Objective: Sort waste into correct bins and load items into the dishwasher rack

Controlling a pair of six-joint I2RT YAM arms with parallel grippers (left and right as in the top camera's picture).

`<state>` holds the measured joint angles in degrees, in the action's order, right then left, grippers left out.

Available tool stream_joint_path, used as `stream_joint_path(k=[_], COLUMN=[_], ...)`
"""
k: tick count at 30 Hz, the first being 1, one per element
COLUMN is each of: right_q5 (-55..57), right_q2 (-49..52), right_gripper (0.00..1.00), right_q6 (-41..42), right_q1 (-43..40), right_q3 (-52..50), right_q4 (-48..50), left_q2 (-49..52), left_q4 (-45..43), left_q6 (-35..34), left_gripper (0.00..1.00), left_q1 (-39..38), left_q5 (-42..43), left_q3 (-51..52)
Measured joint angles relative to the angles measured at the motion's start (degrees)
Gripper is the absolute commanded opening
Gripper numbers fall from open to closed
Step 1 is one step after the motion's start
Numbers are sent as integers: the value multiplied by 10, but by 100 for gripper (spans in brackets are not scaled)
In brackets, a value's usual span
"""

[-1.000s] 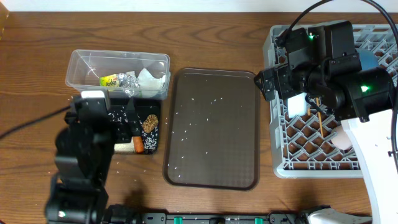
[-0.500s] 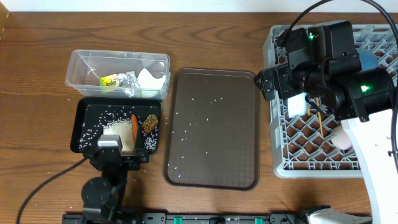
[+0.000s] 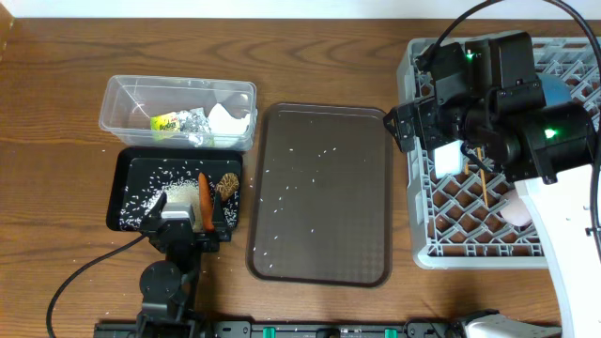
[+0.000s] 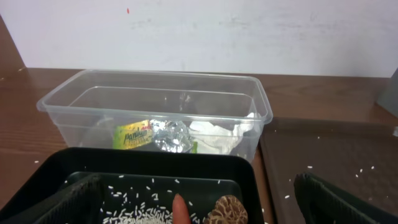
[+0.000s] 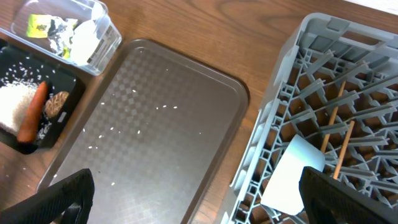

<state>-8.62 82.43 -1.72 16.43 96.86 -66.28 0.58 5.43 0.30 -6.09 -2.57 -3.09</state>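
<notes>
The clear tub (image 3: 178,111) holds the green-yellow wrapper (image 3: 167,122) and white tissue (image 3: 225,119). The black tray (image 3: 131,192) holds rice (image 3: 174,194), the carrot (image 3: 203,195) and the brown lump (image 3: 226,185). My left gripper (image 3: 183,225) is open and empty at that tray's front edge. In the left wrist view it (image 4: 199,214) looks over the carrot (image 4: 180,210), the lump (image 4: 227,210) and the tub (image 4: 155,106). My right gripper (image 3: 413,127) is open and empty above the left side of the dishwasher rack (image 3: 451,235). The right wrist view shows the rack (image 5: 292,93), the chopsticks (image 5: 333,115) and a white bowl (image 5: 289,174).
The brown serving tray (image 3: 321,235) lies between the bins and the rack, with rice grains scattered on it. A light blue piece (image 3: 556,92) and a pink cup (image 3: 516,212) show in the rack beside my right arm. A black cable runs over the table front left.
My left arm has come down to the black tray's front edge. The right arm has not moved.
</notes>
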Motion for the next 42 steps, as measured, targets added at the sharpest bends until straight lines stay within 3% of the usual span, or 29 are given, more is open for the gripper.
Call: stream_joint_path(k=[30,36,42], right_q5=[9,59,90], right_q2=[-2,-58,-182], right_gripper=[99,99,99], right_q6=[-7,-53,-87], right_q1=[0,0,0], right_q3=[0,-36,-189], right_q4=[0,112,257], left_q2=[35,35,35], left_q4=[-2,-2,-2], left_q6=[0,0,0], left_gripper=[98,98,98], left_q1=[0,0,0], left_q5=[0,0,0], left_q3=[1,1,1])
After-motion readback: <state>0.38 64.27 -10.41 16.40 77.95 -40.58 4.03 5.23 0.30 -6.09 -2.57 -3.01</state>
